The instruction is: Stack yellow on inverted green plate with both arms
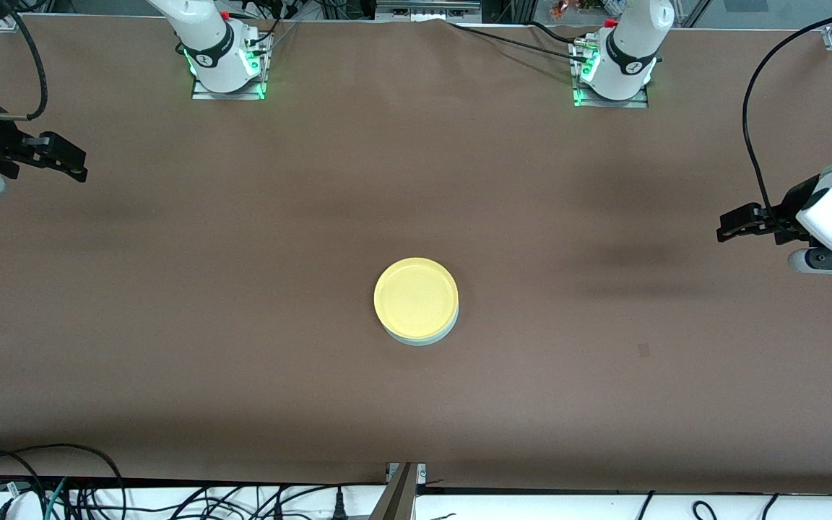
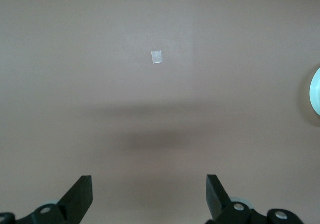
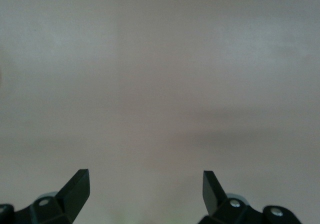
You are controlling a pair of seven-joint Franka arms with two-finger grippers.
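Round, smooth pale-yellow plate with a shallow raised rim, matte inside, stacked on the pale mint-green plate, of which only a thin curved sliver peeks out along the edge nearer the front camera; both near the middle of the worktop. Same stack barely caught at the border of the left wrist view as a pale curved edge. Flat, finely grained brown covering across the whole worktop, dull and unpatterned, broken by soft blurred shadows and one small pale rectangular patch lying toward the left arm's end. Left pincer, black and angular, hovering over bare brown surface at the left arm's end, well apart from the plates, its fingers spread wide with nothing between. Right pincer likewise over the right arm's end, fingers parted and gripping nothing. White arm bases bolted along the worktop's upper edge, green lights glowing; black cables looping around the borders.
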